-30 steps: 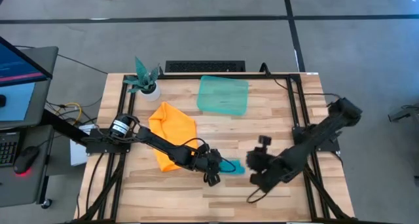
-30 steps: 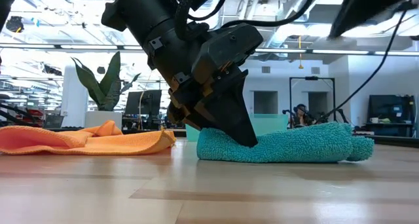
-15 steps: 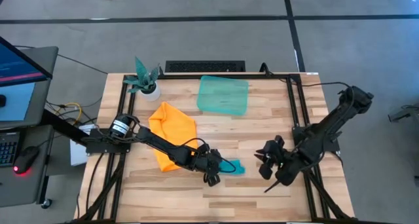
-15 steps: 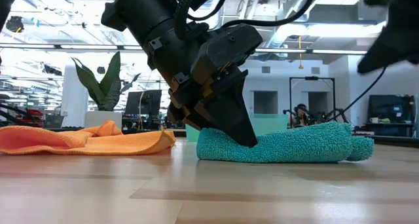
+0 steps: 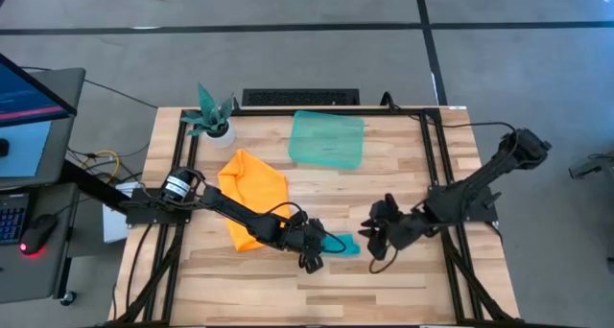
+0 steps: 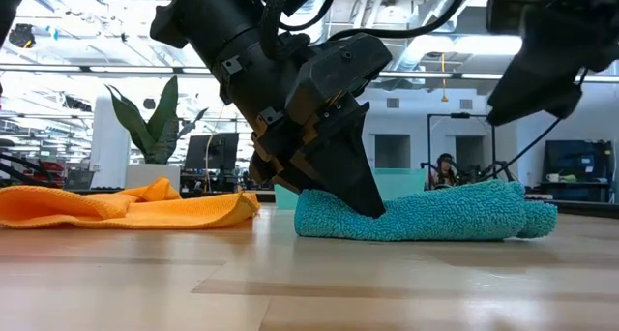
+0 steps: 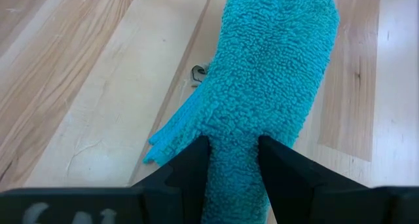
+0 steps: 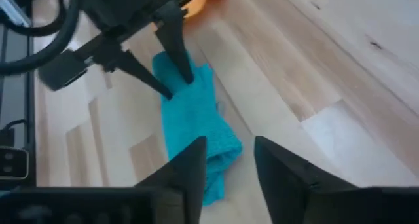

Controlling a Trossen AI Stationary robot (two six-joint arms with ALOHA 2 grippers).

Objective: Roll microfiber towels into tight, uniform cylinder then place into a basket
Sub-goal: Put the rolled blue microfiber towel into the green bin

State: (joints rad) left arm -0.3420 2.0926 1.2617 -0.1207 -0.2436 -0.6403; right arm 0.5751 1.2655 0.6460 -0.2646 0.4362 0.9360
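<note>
The turquoise towel (image 5: 338, 243) lies rolled on the table (image 5: 288, 280), beside the orange towel (image 5: 252, 194). The left end effector (image 7: 234, 160) pinches one end of the roll. The right end effector (image 8: 229, 165) hovers with fingers apart near the other end, probably not touching. The cloth is soft and light and will likely unroll, so holding both ends seems best.

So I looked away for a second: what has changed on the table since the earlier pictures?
The right gripper swung out to the right, then came back toward the turquoise towel, jaws open, holding nothing. The left gripper stays clamped on that towel. The orange towel and basket are unmoved.
</note>
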